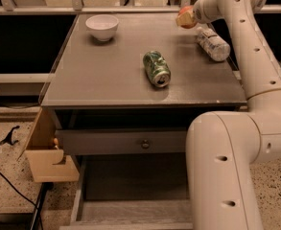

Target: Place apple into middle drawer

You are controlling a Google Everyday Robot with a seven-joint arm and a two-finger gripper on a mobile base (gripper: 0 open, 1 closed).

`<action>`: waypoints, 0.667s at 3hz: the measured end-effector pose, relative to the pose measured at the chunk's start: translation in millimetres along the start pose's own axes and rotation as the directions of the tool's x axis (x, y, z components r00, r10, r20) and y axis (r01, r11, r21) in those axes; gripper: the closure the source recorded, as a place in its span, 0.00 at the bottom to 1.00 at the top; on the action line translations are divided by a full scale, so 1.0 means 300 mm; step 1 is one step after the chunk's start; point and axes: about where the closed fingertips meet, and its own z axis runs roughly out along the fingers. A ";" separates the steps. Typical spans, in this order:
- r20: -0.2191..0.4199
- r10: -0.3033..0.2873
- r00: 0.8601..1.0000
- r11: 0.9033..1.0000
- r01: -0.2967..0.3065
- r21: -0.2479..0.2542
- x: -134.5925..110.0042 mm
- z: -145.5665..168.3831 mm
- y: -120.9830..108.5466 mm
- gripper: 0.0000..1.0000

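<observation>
The small red-orange apple (pixel 184 18) is at the back right of the grey table top (pixel 106 75), held a little above it. My gripper (pixel 192 16) is shut on the apple, at the end of the white arm that arches in from the right. The middle drawer (pixel 130 178) is pulled open low in the view, below the table, and its bare grey floor shows. My arm's lower link covers the drawer's right part.
A white bowl (pixel 102 27) stands at the back left of the table. A green soda can (pixel 156 68) lies on its side mid-table. A clear plastic bottle (pixel 213 44) lies at the right edge. A closed drawer front with a knob (pixel 145 143) sits above the open drawer. A tan box (pixel 49 157) hangs at the left.
</observation>
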 end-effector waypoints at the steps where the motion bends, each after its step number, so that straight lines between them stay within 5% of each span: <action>1: -0.033 -0.019 0.999 0.999 0.018 -0.048 0.015 -0.206 -0.008 1.00; 2: -0.032 -0.020 0.999 0.999 0.018 -0.050 0.016 -0.204 -0.006 1.00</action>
